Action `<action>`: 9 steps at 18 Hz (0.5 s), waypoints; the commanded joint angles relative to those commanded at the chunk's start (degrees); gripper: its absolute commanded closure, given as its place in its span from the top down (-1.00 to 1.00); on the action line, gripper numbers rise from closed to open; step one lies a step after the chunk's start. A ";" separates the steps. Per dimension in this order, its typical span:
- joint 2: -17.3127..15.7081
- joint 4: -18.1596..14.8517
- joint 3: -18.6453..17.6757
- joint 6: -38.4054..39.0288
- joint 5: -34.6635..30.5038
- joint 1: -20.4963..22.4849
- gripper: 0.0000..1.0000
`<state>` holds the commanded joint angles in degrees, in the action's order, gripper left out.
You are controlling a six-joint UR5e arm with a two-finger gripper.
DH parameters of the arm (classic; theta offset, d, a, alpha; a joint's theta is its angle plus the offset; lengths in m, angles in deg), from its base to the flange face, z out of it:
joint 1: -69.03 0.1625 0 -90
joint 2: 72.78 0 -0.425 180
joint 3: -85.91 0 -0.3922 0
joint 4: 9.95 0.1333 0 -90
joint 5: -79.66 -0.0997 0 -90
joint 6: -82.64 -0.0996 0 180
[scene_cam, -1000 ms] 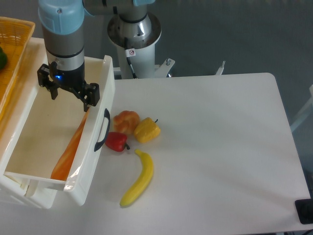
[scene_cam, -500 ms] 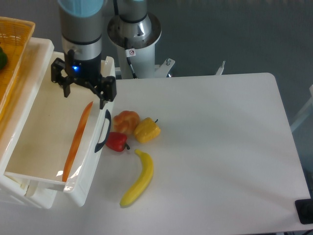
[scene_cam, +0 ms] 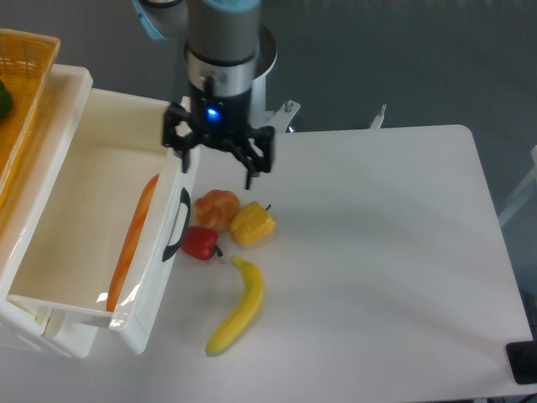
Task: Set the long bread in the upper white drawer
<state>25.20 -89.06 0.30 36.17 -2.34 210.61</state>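
Item: long bread (scene_cam: 132, 242). Location: inside the upper white drawer (scene_cam: 50, 277) at the desk's left edge, lying lengthwise close against the front panel wall. Appearance: smooth, orange, elongated, flattish; only a narrow edge shows, so you may judge it tipped against the wall, not flat.

Item: gripper (scene_cam: 218, 159). Fingers spread apart, holding nothing; hangs above the desk near its far edge, just right of the drawer's far front corner.

Risk: you could clip the drawer wall or black handle (scene_cam: 175, 223) on any low pass. The croissant (scene_cam: 216, 208), yellow pepper (scene_cam: 252, 223), red pepper (scene_cam: 200, 243) and banana (scene_cam: 238, 305) lie close below.
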 joint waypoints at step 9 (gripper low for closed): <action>9.23 6.32 -0.18 -16.38 -7.91 5.81 1.00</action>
<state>34.43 -82.74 0.13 19.80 -10.25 216.42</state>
